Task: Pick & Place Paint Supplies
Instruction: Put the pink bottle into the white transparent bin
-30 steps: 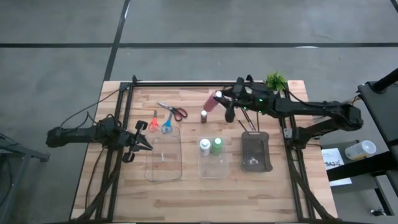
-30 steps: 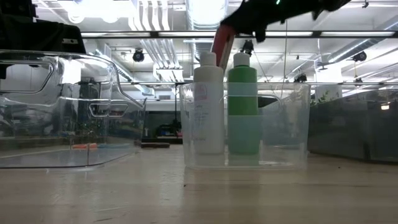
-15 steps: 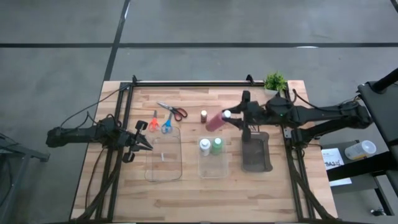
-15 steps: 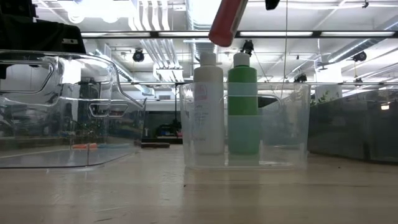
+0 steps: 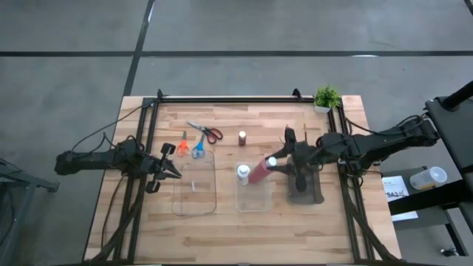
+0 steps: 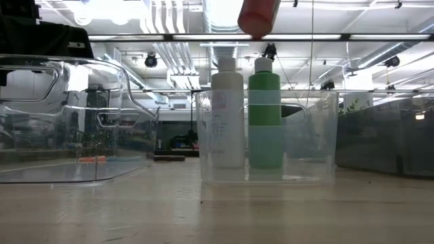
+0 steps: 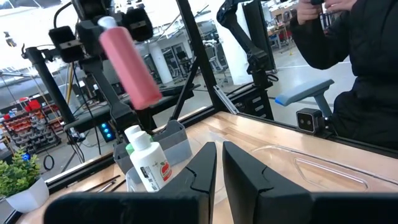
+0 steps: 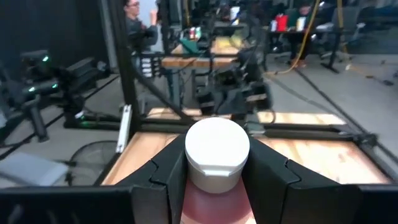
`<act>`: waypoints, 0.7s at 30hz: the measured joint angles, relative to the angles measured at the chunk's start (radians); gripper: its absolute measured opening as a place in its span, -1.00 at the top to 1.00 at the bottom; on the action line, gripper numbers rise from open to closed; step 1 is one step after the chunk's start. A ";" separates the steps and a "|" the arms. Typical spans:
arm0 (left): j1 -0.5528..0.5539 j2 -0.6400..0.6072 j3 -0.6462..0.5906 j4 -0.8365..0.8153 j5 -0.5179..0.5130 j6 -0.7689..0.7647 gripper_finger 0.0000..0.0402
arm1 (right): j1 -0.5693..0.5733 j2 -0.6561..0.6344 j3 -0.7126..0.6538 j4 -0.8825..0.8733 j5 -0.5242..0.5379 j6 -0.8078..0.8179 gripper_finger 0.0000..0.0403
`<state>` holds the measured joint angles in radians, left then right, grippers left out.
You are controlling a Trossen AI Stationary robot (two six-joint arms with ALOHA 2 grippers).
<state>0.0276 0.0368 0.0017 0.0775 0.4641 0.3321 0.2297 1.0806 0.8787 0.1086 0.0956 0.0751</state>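
My right gripper (image 5: 284,164) is shut on the red paint bottle (image 5: 259,171), which hangs over the middle clear tray (image 5: 251,201). In that tray the white bottle (image 5: 242,173) and the green bottle (image 6: 265,115) stand upright; from above the red bottle covers the green one. The small brownish bottle (image 5: 242,137) stands on the table farther back. The red scissors (image 5: 211,133), orange scissors (image 5: 182,146) and blue scissors (image 5: 198,148) lie flat near the left clear tray (image 5: 194,193). My left gripper (image 5: 171,168) waits shut at that tray's left edge. Thin brushes show at the dark grey tray. My right gripper pinches the red bottle between its two fingers (image 8: 268,179) at the neck, just under the white cap (image 8: 217,149). The fingers come from the table's right, roughly level. The bottle is lifted clear and tilted, its base (image 6: 258,17) pointing left and down above the green bottle.
A dark grey tray (image 5: 304,193) lies under my right arm, right of the middle tray. A small potted plant (image 5: 326,97) stands at the far right corner. Black frame rails run along both table sides. A person shows beyond the table in the left wrist view.
My right gripper has carried the red bottle from beside the brownish bottle toward the near edge, ending above the middle tray. The bottle has stayed in the hold and tilted, and its base now hangs over the green bottle.
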 joint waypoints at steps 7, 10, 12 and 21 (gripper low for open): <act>0.000 0.000 0.000 0.000 0.000 0.000 0.82 | 0.041 0.083 0.000 -0.001 0.004 0.027 0.38; 0.000 0.000 0.000 0.000 0.000 0.000 0.82 | 0.053 0.116 0.000 -0.002 0.000 0.047 0.38; 0.000 0.000 0.000 0.000 0.000 0.000 0.82 | 0.057 0.129 0.000 0.000 0.000 0.063 0.38; 0.000 0.000 0.000 0.000 0.000 0.000 0.82 | 0.066 0.247 0.000 0.046 0.001 0.102 0.38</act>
<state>0.0273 0.0368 0.0021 0.0776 0.4641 0.3321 0.2955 1.3272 0.8787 0.1548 0.0962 0.1768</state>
